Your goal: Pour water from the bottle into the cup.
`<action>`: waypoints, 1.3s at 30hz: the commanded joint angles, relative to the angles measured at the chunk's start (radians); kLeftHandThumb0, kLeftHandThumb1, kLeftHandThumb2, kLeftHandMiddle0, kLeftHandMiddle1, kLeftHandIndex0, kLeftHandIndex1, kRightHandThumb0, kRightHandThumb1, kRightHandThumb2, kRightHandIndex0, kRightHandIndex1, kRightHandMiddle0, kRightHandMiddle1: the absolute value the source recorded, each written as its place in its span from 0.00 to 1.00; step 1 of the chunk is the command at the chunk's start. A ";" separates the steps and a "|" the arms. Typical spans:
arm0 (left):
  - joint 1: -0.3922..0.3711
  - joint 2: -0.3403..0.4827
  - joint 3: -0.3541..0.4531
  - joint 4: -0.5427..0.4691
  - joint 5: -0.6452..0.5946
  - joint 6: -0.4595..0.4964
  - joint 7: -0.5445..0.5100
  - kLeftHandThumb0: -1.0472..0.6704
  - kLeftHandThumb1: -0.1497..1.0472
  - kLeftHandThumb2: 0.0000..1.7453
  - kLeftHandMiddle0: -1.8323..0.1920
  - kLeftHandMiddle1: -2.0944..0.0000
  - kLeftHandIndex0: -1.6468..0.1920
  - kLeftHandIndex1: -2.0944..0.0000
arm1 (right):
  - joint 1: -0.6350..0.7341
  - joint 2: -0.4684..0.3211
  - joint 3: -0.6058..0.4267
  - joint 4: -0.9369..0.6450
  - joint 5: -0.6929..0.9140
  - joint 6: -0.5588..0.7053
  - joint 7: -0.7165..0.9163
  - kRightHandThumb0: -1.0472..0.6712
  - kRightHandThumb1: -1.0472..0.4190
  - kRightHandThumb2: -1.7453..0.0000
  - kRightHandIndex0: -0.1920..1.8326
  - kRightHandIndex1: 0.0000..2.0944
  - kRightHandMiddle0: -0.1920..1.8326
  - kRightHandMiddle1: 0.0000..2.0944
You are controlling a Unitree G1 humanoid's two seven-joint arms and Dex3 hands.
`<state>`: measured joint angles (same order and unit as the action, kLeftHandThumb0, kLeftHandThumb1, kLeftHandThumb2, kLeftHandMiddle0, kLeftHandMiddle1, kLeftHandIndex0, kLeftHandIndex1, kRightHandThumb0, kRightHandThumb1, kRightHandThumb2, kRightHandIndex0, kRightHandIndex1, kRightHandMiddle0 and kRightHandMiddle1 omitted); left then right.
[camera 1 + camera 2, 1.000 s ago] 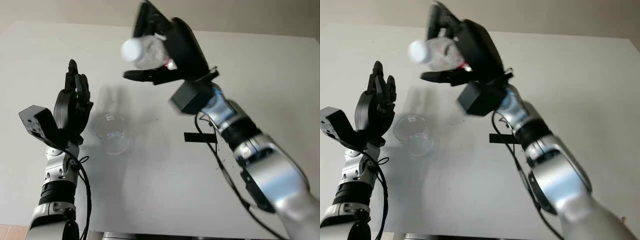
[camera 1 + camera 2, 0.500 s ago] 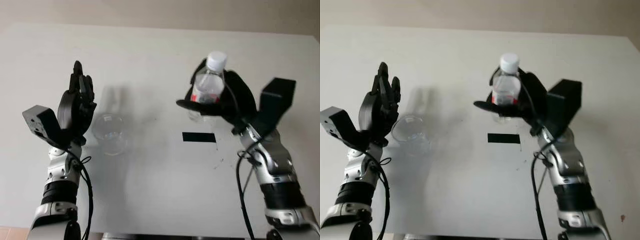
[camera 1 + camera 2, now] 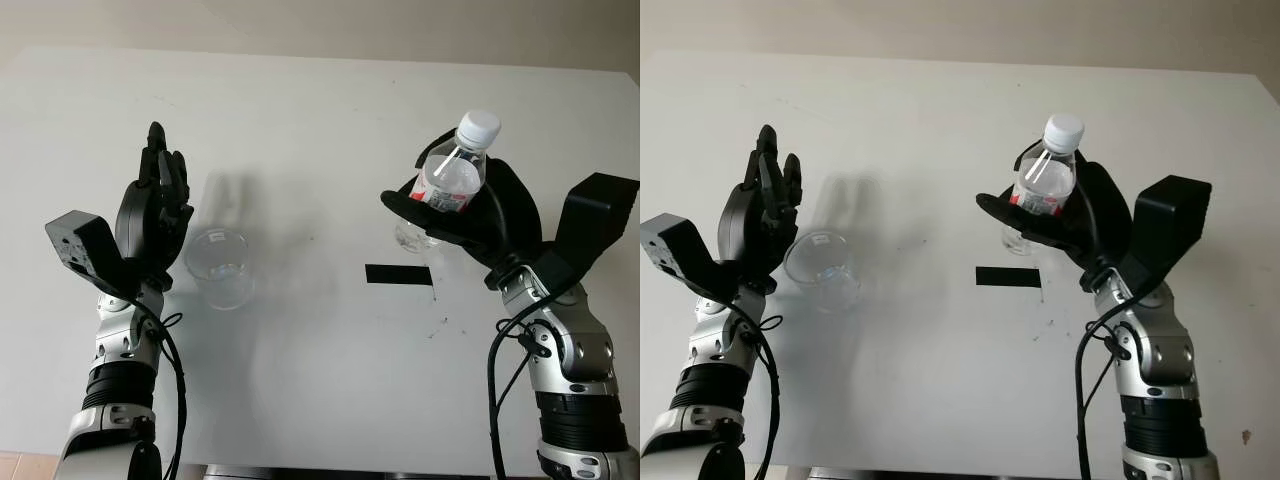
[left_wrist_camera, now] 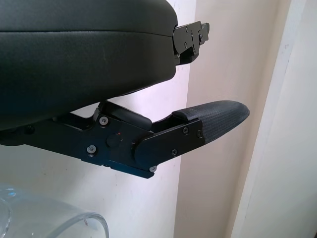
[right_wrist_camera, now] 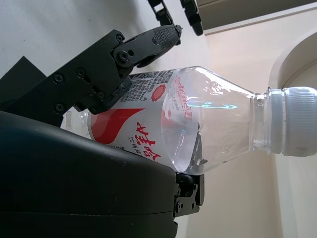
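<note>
1. Two head views give you the whole layout: the right hand (image 3: 470,215) is raised over the right half of the white table (image 3: 320,380), its fingers wrapped around the bottle (image 3: 452,180), which is close to upright with its neck leaning slightly right and its white cap (image 3: 478,125) still on.
2. Your right wrist view adds what the head views lack: the bottle's red and white label (image 5: 143,124) pressed against the palm shell, one finger (image 5: 124,52) crossing the label, and the clear upper part; you cannot quite judge the water level from here.
3. Your left wrist view shows one fingertip (image 4: 218,116) of the left hand with nothing against it, and the clear cup's rim (image 4: 74,220) near the hand.
4. From the head views, the cup (image 3: 220,265) stands upright on the left half of the table, just beside the left hand (image 3: 150,215) and well apart from the bottle.
5. Between cup and bottle you have bare tabletop, apart from a strip of black tape (image 3: 399,274) below the bottle.
6. Your left hand is open, fingers pointing up, palm turned toward the cup, forearm rising from the bottom left.
</note>
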<state>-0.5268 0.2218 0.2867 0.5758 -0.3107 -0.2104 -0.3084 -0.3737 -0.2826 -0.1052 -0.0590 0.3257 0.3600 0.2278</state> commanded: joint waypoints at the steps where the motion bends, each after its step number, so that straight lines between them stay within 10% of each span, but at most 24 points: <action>1: 0.003 0.009 0.003 -0.012 0.001 -0.004 -0.003 0.18 1.00 0.44 1.00 1.00 1.00 1.00 | -0.029 0.006 -0.004 0.016 -0.010 0.002 -0.002 0.48 0.00 0.84 0.45 1.00 0.10 1.00; 39: 0.019 0.017 0.005 -0.060 0.003 0.024 0.011 0.17 1.00 0.41 1.00 1.00 1.00 1.00 | 0.010 0.039 0.011 -0.022 -0.052 0.157 0.011 0.47 0.00 0.83 0.64 1.00 0.24 1.00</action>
<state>-0.5171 0.2279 0.2885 0.5268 -0.3094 -0.1806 -0.2922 -0.3633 -0.2484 -0.0923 -0.0725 0.2764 0.5158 0.2407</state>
